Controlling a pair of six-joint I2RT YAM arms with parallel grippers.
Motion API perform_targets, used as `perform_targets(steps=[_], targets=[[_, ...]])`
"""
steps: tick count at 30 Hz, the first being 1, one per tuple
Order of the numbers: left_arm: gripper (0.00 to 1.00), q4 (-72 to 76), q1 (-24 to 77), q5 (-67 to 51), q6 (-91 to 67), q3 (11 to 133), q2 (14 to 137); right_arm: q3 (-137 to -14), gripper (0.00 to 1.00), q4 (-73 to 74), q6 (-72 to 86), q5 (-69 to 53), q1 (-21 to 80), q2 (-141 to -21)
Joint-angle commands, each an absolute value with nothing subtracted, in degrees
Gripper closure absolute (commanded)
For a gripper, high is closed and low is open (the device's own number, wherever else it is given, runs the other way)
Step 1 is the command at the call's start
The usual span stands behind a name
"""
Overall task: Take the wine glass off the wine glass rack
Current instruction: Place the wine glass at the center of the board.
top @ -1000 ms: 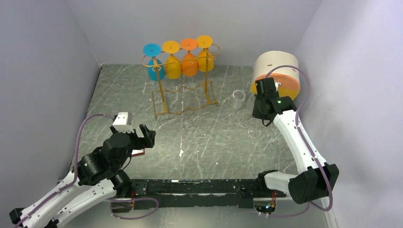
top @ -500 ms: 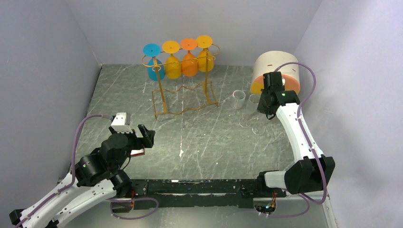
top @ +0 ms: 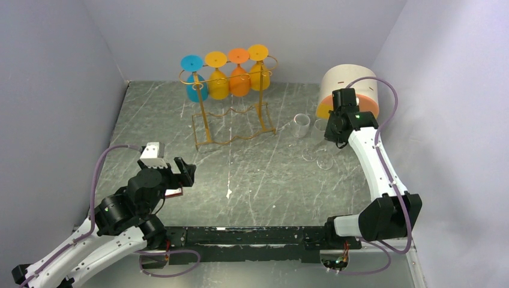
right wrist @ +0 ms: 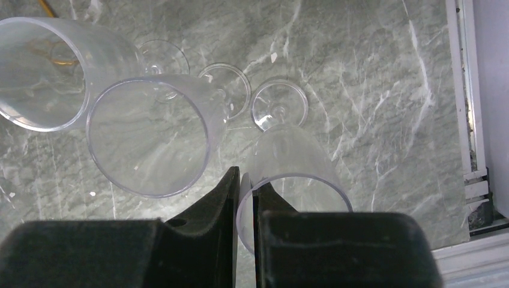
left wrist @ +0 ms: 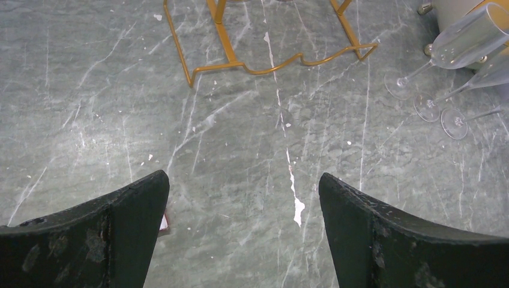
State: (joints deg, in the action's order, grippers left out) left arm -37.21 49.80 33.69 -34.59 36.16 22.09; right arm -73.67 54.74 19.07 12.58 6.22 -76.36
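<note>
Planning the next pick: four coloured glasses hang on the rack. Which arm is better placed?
Left, probably: the left fingers are open, empty and face the wine glass rack, while the right fingers pinch the rim of a clear glass.

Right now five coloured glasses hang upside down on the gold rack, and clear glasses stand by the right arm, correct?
Not five: the top view shows four coloured glasses hanging upside down on the gold rack, one blue, two yellow, one orange. The clear glasses do stand by the right arm.

Metal wire rack (left wrist: pixel 223 33), clr glasses (right wrist: pixel 147 135), stone tbl (left wrist: pixel 90 120)
</note>
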Motion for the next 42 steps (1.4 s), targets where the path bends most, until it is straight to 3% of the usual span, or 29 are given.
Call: perform_targets(steps=[1, 10, 12, 13, 22, 38, 42], targets=[[0.01, -37.28, 49.66, 34.10, -35.38, 36.74, 22.18, -75.81, 0.88, 55.50, 18.33, 14.06, 5.55, -76.80], [0.01, -37.06, 49.68, 33.68, -35.71, 36.66, 23.21, -76.05, 0.86, 55.03, 17.02, 10.89, 5.55, -77.26], [0.01, -37.22, 49.66, 33.29, -36.08, 36.65, 23.65, -76.10, 0.70, 55.16, 17.10, 11.94, 5.58, -76.85], [0.01, -37.26, 49.66, 32.97, -36.16, 36.65, 23.84, -76.18, 0.68, 55.31, 17.25, 12.90, 5.58, -76.68], [0.01, -37.22, 49.67, 32.74, -36.29, 36.65, 24.72, -77.38, 0.63, 55.71, 17.32, 15.25, 5.50, -75.86], [0.01, -36.91, 49.69, 33.57, -36.55, 36.36, 24.77, -81.83, 0.53, 51.83, 13.78, 1.70, 5.62, -69.50], [0.01, -37.00, 49.67, 34.19, -37.21, 36.56, 26.25, -80.93, 0.51, 47.91, 14.32, -9.06, 5.56, -65.97]])
